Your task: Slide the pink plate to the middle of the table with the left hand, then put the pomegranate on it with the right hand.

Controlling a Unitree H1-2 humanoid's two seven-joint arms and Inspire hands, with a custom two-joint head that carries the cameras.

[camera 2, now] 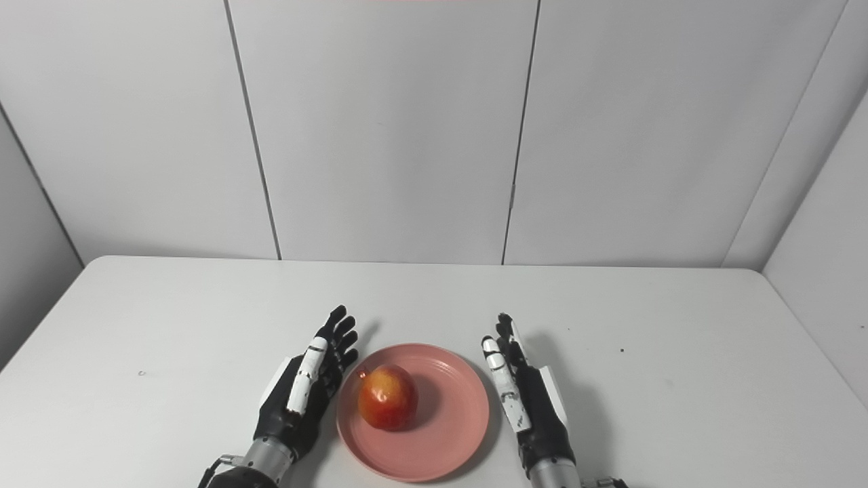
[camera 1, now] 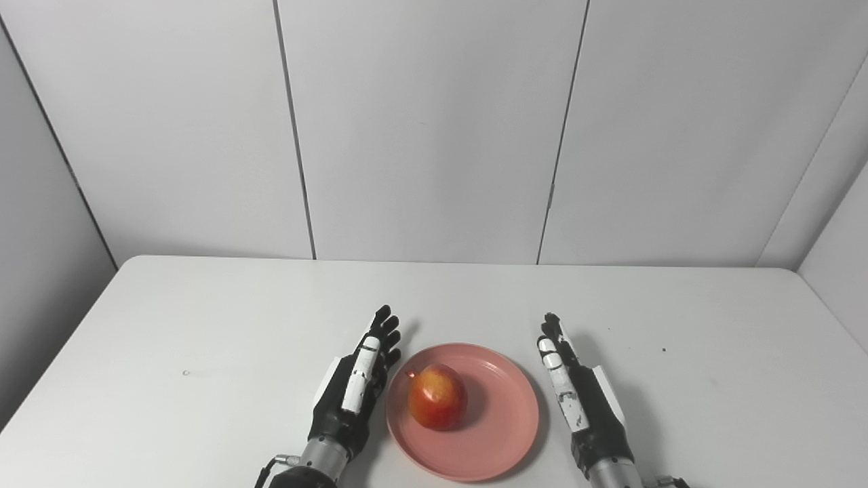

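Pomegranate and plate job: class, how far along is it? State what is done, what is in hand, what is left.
Done: the pink plate sits mid-table near the front edge, with the pomegranate resting on it. In hand: nothing; the left hand and right hand flank the plate, open. Left: apparently nothing.

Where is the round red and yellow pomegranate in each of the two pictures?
Left eye view: the round red and yellow pomegranate sits low, right at the picture's middle, on the left half of the round pink plate.
Right eye view: the same fruit sits low, left of the picture's middle.
Shared landmark: the pink plate, lying between the open left hand and right hand.
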